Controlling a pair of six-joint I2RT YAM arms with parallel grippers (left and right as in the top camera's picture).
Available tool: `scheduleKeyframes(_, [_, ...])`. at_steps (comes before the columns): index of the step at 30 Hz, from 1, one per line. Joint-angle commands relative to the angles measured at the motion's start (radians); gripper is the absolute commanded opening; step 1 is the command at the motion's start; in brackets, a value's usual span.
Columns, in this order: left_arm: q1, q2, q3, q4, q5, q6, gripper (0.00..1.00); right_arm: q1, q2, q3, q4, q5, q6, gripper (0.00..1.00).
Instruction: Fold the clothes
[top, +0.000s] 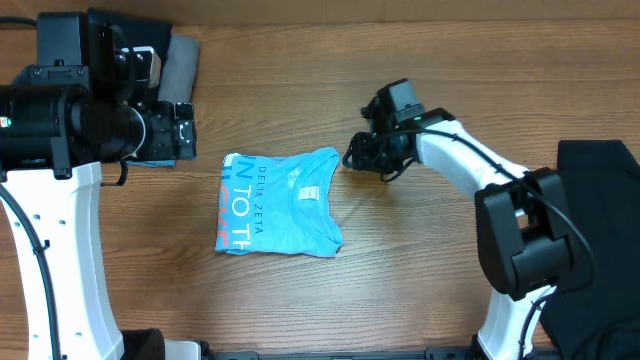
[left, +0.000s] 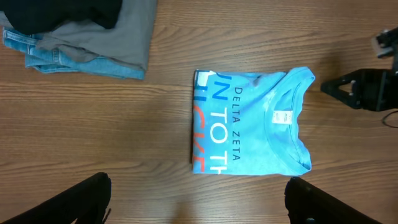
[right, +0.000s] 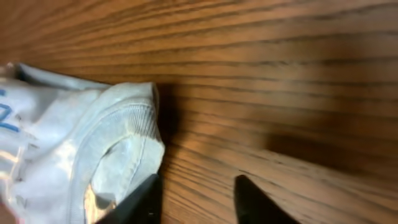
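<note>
Beside T-shirt collar edge, right pincer gapes.

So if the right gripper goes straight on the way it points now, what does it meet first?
Probably the bare table beside the neck edge of the blue T-shirt, just ahead of the right gripper; its open jaws hold nothing. Height above the table is unclear.

Open table runs along both long sides of the folded blue T-shirt. Collar side is blocked by the right gripper, just beside it. Stacked garments crowd the far-L corner & a black garment fills the R edge.
</note>
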Motion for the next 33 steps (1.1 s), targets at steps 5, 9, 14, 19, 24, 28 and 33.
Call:
scheduleKeyframes(5, [0.000,0.006,-0.002,-0.005,-0.013,0.023,0.96,0.010,-0.040,0.011,-0.019,-0.317,-0.108,0.45])
scheduleKeyframes(9, [0.000,0.006,-0.007,-0.008,-0.029,0.022,0.96,0.083,-0.063,0.011,-0.067,-0.327,-0.109,0.39])
scheduleKeyframes(14, [0.000,0.015,-0.067,0.002,0.001,0.023,0.96,0.211,-0.054,0.010,-0.164,-0.198,-0.090,0.43])
scheduleKeyframes(19, [0.000,0.021,-0.237,0.067,0.013,0.022,0.96,0.293,-0.010,0.003,-0.182,-0.068,-0.043,0.52])
scheduleKeyframes(24, [0.000,0.021,-0.394,0.175,0.085,0.023,0.98,0.298,-0.002,0.005,-0.229,-0.109,-0.026,0.12])
scheduleKeyframes(28, [0.000,0.021,-0.505,0.259,0.085,0.023,1.00,0.277,-0.031,0.005,-0.301,-0.095,-0.030,0.04])
scheduleKeyframes(33, [-0.001,0.021,-0.646,0.388,0.122,0.022,1.00,0.253,-0.071,0.005,-0.419,0.023,-0.029,0.04])
